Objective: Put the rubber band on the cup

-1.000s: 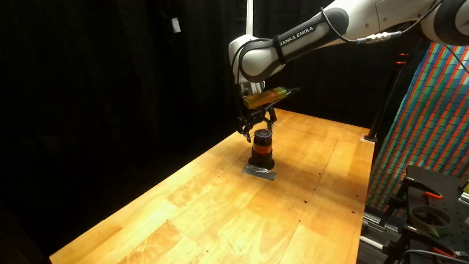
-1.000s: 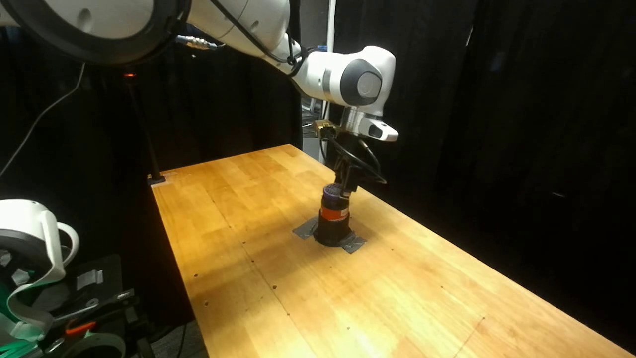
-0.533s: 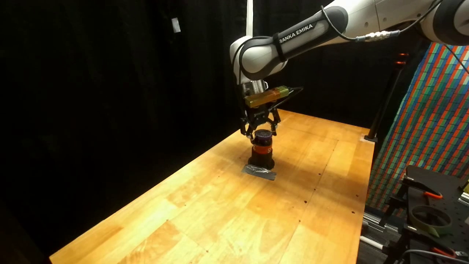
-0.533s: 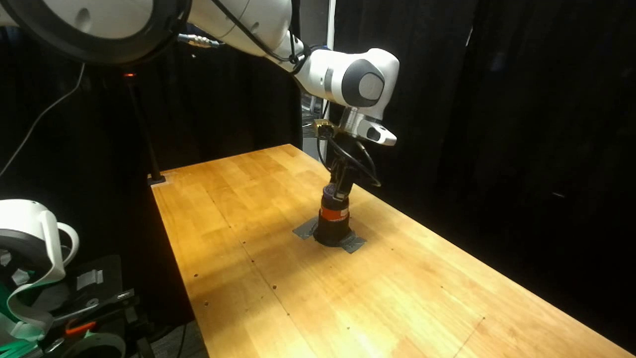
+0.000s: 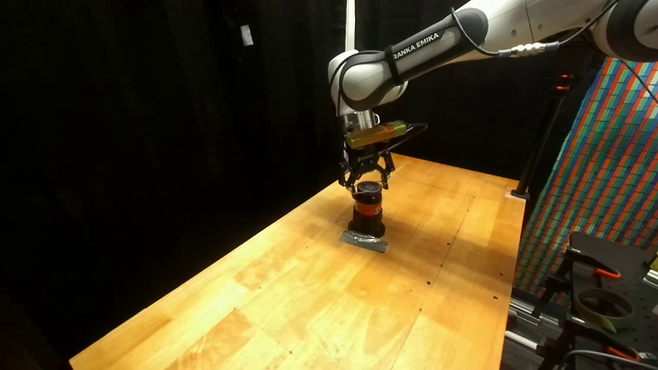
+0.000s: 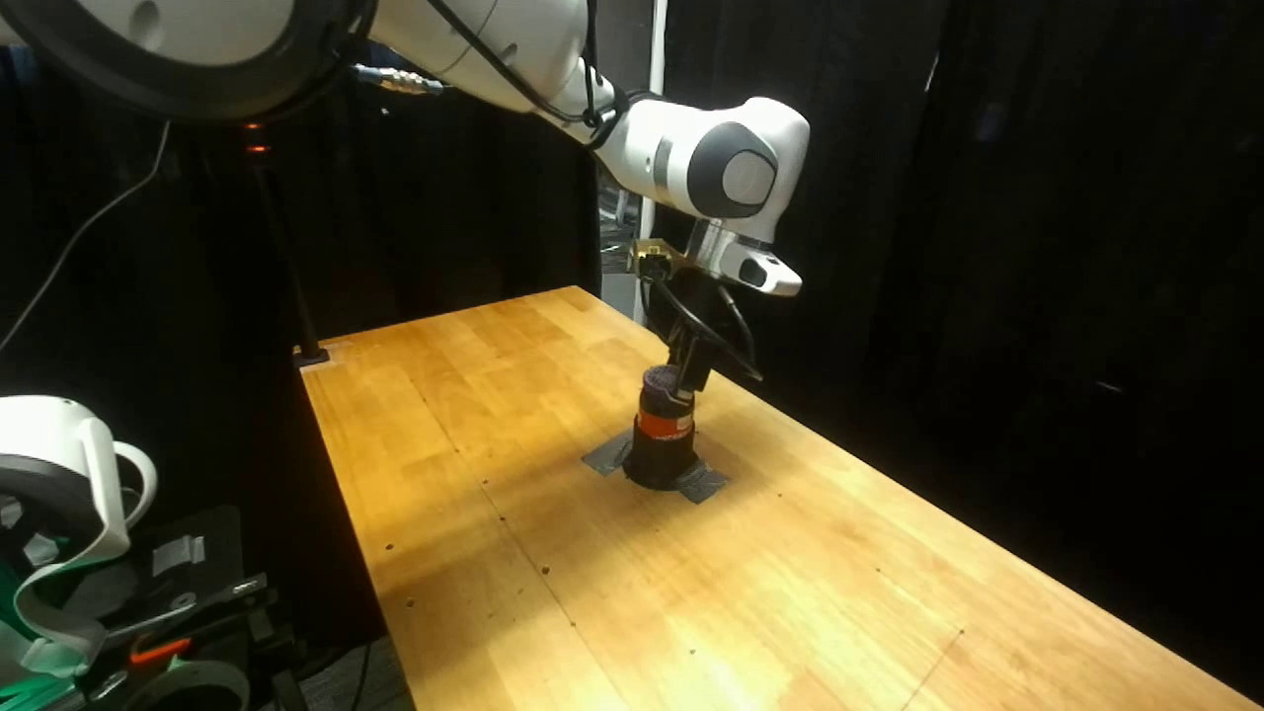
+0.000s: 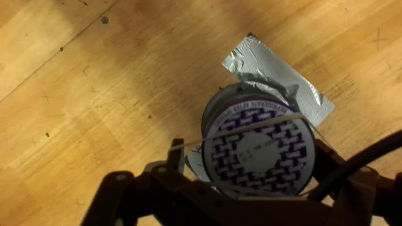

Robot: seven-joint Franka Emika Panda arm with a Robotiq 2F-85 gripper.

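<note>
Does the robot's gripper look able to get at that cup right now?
Probably yes: the gripper looks open, its fingers on either side of the cup in the wrist view. Only the thin rubber band crosses over the lid.

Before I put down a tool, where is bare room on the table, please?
In an exterior view, bare wood stretches between the grey tape and the picture's bottom; more lies between the cup and the black pole. Crowded: the cup, its top flanked by the jaws, the rubber band across it.
</note>
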